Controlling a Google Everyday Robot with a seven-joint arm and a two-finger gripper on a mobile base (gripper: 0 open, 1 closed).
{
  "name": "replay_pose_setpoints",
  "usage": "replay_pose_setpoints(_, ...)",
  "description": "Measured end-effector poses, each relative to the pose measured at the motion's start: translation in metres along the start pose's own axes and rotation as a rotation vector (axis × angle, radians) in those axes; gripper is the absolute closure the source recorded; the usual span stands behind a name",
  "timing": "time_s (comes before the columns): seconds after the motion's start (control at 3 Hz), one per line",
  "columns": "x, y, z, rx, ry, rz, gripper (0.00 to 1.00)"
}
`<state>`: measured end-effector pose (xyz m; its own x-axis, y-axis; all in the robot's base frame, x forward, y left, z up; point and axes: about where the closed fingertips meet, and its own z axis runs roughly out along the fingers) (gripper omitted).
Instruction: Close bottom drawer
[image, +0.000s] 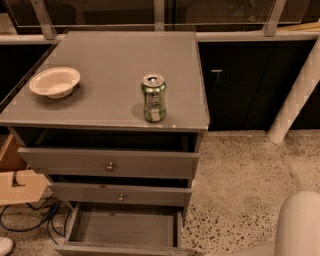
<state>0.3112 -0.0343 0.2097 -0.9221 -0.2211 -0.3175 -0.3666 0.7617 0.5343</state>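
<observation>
The bottom drawer (125, 227) of the grey cabinet (110, 75) stands pulled far out, and its shallow grey tray is empty. Its slim front panel (120, 248) lies at the bottom edge of the view, and its knob is cut off. The middle drawer (120, 194) and the top drawer (107, 162) above it stand slightly out, each with a small round knob. My gripper is out of view. Only a pale rounded part of my arm (300, 225) shows in the bottom right corner, to the right of the drawer.
A white bowl (55, 81) and a green can (153, 98) stand on the cabinet top. A cardboard box (20, 185) and blue cables (45, 220) lie on the floor to the left. A white post (300, 95) and dark cabinets (250, 85) stand to the right, with speckled floor between.
</observation>
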Motion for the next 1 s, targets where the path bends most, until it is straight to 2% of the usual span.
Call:
replay_pose_setpoints(0.33,0.000,0.000,0.000,0.000,0.000,0.000,1.00)
replay_pose_setpoints(0.67,-0.007,-0.007,0.014,0.008,0.001,0.005,1.00)
replay_pose_setpoints(1.0,-0.021,-0.017,0.037,0.017,-0.029,0.016,1.00)
